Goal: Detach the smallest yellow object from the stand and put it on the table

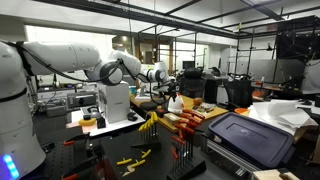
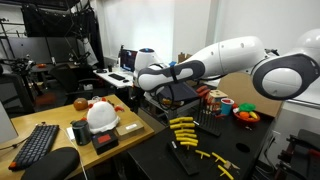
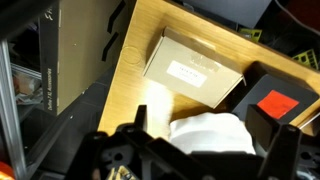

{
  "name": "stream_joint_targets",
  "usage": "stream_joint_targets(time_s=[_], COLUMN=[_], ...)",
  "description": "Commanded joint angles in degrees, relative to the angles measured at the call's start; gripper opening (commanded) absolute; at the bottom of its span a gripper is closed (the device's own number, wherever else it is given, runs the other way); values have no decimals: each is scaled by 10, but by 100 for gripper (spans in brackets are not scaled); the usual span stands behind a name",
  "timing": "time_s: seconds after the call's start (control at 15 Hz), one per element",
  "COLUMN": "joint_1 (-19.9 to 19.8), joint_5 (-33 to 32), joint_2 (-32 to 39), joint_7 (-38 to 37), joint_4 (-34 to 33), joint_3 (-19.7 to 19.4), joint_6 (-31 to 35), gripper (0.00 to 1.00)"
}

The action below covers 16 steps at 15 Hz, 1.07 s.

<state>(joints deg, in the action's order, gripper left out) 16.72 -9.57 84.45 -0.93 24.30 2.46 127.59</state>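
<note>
both exterior views are evenly lit by overhead ceiling lights, and detail is small and soft. the white arm (image 1: 65, 55) shines bright, and a pale wall (image 2: 150, 22) in an exterior view is nearly washed out. the black table (image 2: 140, 152) reads dark, with faint shadows. the wrist view is blurred. the gripper (image 3: 200, 142) at its bottom is dim and out of focus, while a pale box (image 3: 195, 70) catches glare.

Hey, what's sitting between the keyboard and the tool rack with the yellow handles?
A white helmet on the wooden bench, between the keyboard and the rack; it shows in an exterior view.
</note>
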Motion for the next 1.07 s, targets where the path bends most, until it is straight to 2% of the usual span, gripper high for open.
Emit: stream_joint_targets(time_s=[0.0,0.6,0.73,1.0], joint_1=[-8,-35,-44,-71], joint_5=[-1,38,49,106], joint_2=[0,0,0,0], joint_7=[-88,-225,-227,-159], joint_4=[-3,-22,-27,-43], joint_3=[-17,-54,-46,4], joint_6=[35,2,-21,-103], gripper=[100,100,100,100])
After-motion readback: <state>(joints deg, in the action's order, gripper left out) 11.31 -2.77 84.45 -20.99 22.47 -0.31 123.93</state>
